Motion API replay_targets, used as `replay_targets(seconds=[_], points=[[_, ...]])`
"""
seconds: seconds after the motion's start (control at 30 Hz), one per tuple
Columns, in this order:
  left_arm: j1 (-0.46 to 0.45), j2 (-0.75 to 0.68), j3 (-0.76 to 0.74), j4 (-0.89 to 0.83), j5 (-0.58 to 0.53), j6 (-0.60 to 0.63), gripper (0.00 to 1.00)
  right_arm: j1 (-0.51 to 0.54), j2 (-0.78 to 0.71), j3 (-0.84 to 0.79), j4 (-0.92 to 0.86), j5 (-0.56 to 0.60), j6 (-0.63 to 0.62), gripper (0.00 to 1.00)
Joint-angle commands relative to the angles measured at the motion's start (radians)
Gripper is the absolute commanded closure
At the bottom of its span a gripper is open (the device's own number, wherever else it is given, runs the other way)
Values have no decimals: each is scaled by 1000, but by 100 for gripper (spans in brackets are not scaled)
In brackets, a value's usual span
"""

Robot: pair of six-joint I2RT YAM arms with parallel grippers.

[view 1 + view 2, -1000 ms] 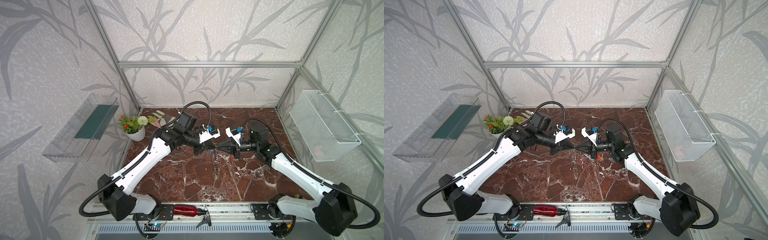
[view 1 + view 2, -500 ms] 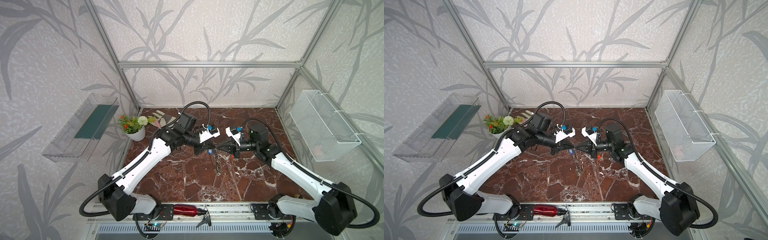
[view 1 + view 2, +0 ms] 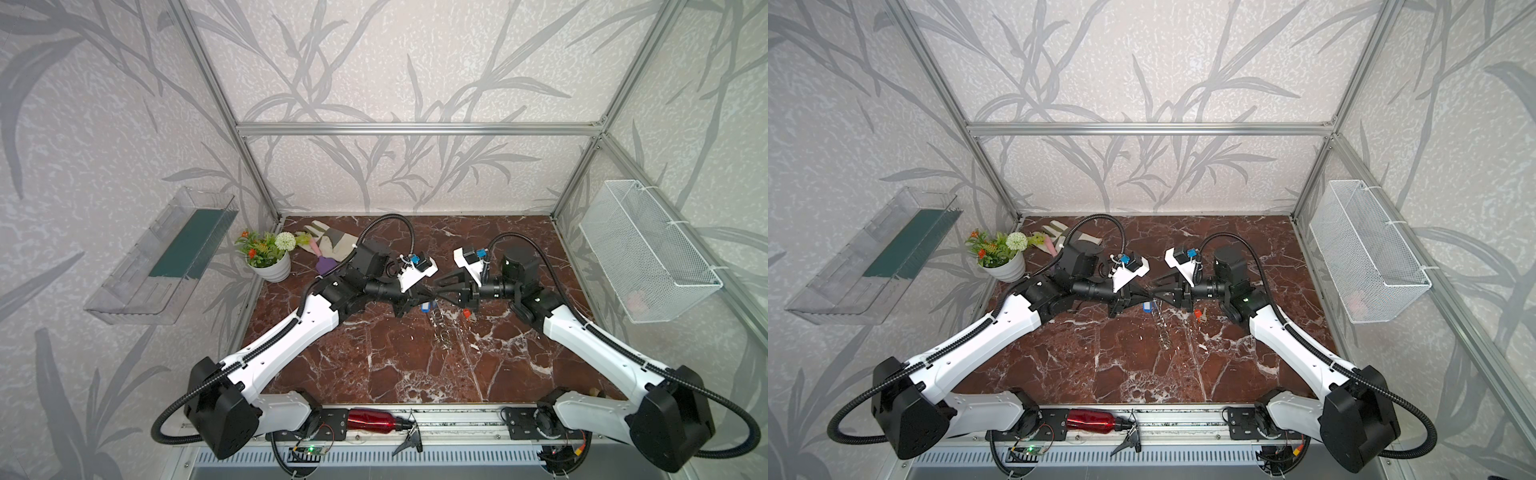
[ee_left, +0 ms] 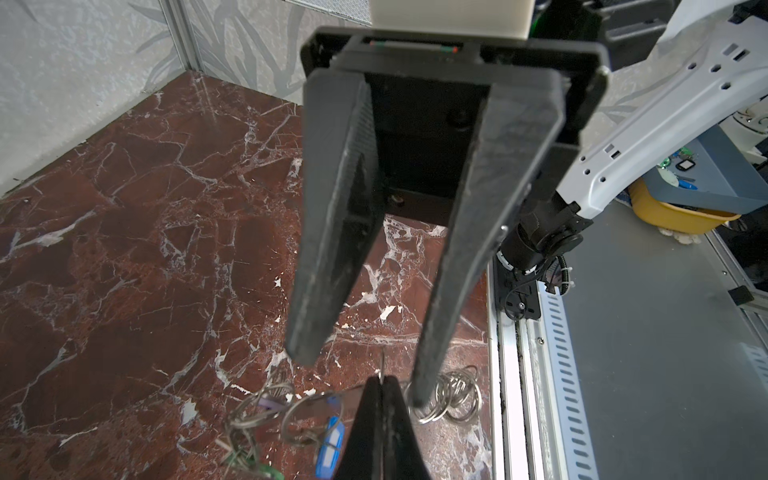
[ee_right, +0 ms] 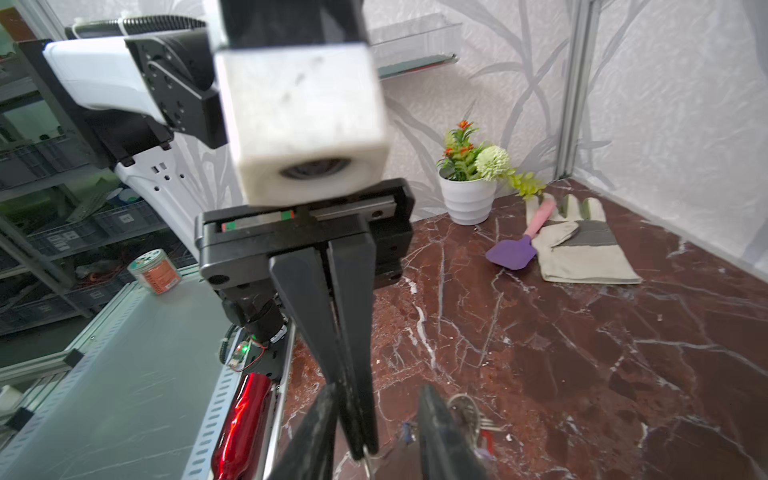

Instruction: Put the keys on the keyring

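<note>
Both grippers meet tip to tip above the middle of the marble table (image 3: 374, 357). My left gripper (image 3: 430, 295) (image 4: 381, 380) is shut on a thin metal edge of the keyring (image 4: 382, 365). The keyring's split rings (image 3: 442, 332) (image 4: 453, 395) hang below it. My right gripper (image 3: 436, 289) (image 5: 377, 388) is open, one finger on each side of the left gripper's tip, gripping nothing. Among the rings are keys with a blue tag (image 3: 424, 306) (image 4: 330, 444) and a green tag (image 4: 270, 471). A red-orange key (image 3: 467, 314) (image 3: 1199, 316) lies under the right gripper.
At the back left stand a potted plant (image 3: 272, 266), a work glove (image 3: 328, 243) and a purple spatula (image 3: 325, 262). A red bottle (image 3: 370, 419) lies on the front rail. A wire basket (image 3: 648, 253) hangs on the right wall, a clear shelf (image 3: 166, 257) on the left.
My right gripper has gone from shut to open around the left gripper's tip. Both arms have stayed almost still, and the left gripper has kept its hold.
</note>
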Motion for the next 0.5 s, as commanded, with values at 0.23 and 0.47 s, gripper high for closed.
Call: replay_targets(seconds=[0.23, 0.47], points=[[-6, -177, -205, 518, -102, -298, 100, -58, -115, -81, 145, 224, 192, 58], [-32, -260, -354, 795, -242, -421, 100, -64, -105, -97, 201, 188, 265, 57]])
